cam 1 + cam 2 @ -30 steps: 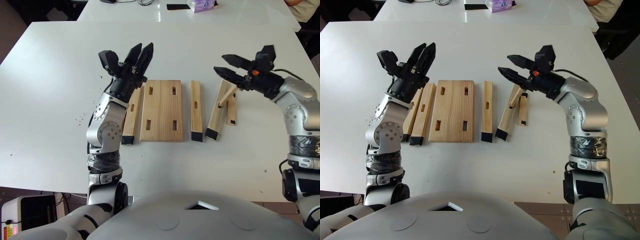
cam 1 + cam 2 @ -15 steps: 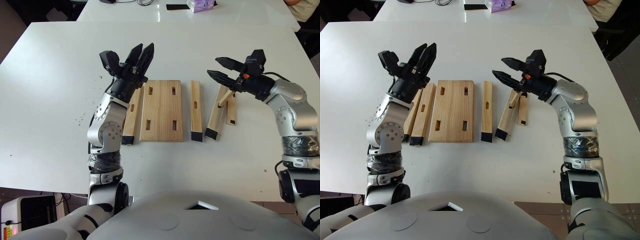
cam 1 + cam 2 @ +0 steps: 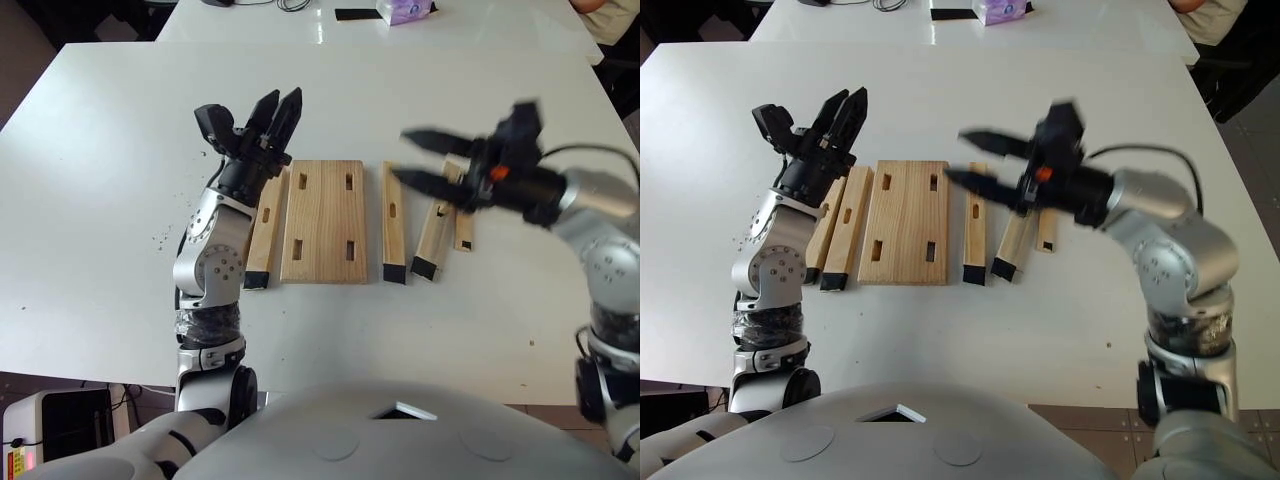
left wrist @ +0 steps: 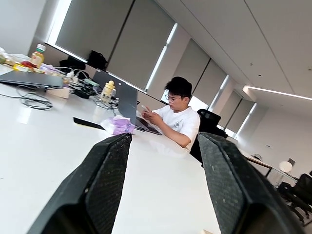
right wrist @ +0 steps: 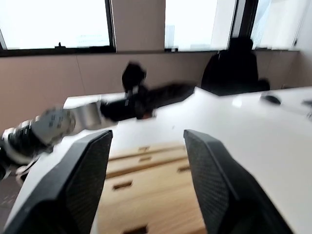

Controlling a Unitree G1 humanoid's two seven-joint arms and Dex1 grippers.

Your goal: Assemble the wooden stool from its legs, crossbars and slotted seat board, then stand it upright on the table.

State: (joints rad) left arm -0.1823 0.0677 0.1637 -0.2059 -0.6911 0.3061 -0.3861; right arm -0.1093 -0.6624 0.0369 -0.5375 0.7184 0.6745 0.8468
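The slotted seat board [image 3: 322,220] lies flat on the white table [image 3: 120,150]. Two wooden slats [image 3: 844,245] lie along its left side. A black-tipped leg [image 3: 393,240] lies to its right, then another leg [image 3: 432,240] and a short crossbar [image 3: 463,232]. My left gripper [image 3: 280,100] is raised above the far end of the left slats, open and holding nothing. My right gripper [image 3: 412,157] hovers open above the far end of the middle leg, with nothing between its fingers. The right wrist view shows the board [image 5: 146,195] below that gripper [image 5: 148,134].
A tissue pack [image 3: 405,10] and a flat black item [image 3: 355,14] lie on the table behind. Small dark specks [image 3: 160,238] dot the tabletop left of my left arm. The near half of the table in front of the parts is bare.
My right gripper has swung left, from over the right-hand legs to above the middle leg's far end, still open. The left arm and wooden parts have barely moved.
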